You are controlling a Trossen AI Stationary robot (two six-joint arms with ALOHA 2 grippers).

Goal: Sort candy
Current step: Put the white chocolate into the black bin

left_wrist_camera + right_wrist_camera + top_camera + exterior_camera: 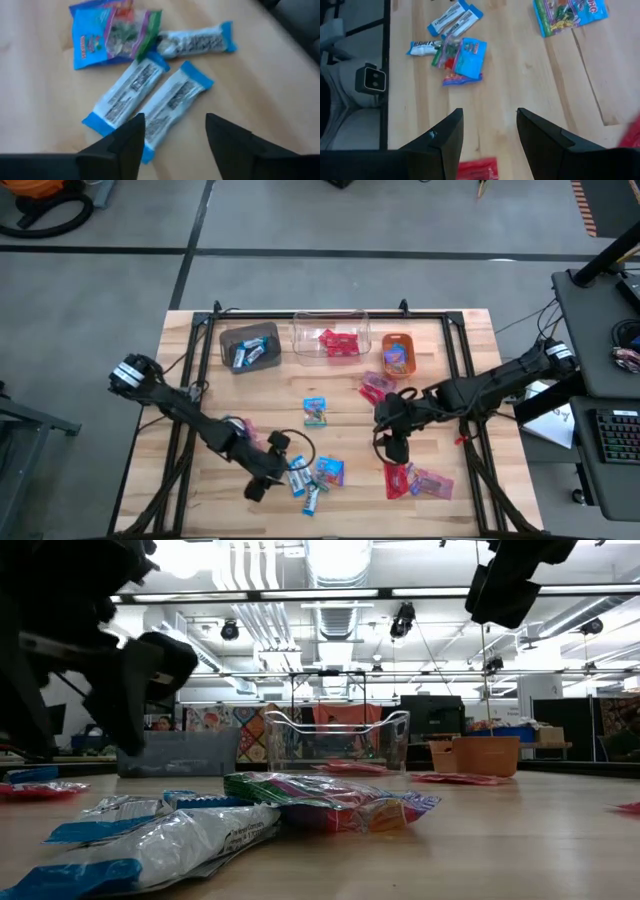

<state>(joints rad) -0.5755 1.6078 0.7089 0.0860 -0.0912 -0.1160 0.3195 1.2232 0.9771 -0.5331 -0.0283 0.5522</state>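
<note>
The whole table [470,380] is laid out only in the high view. There a dark grey bin [249,346] holding blue-and-white sweets, a clear bin [330,340] holding red ones and an orange bin [398,353] are seen in a row along the far edge. Loose candy is scattered in front: a blue bag [316,411] at centre, pink wrappers [376,388] near the orange bin, and red and purple wrappers [415,480] at the right front.

The left gripper [272,470] is recorded at the front left, just beside a cluster of blue-and-white bars [305,483]. Both wrist views resolve that cluster: three bars [150,95] and a blue bag [107,32]. The fingers [125,145] are held apart over the nearest bar, nothing between them.

The right gripper [396,448] is placed right of centre. In its wrist view the fingers [445,140] are parted over bare wood, grasping nothing, with a red wrapper [477,170] cut off at the frame edge.

In the low view both grippers are largely cropped, and the orange bin's contents cannot be made out. Foreground wrappers [330,802] block part of the table behind.
</note>
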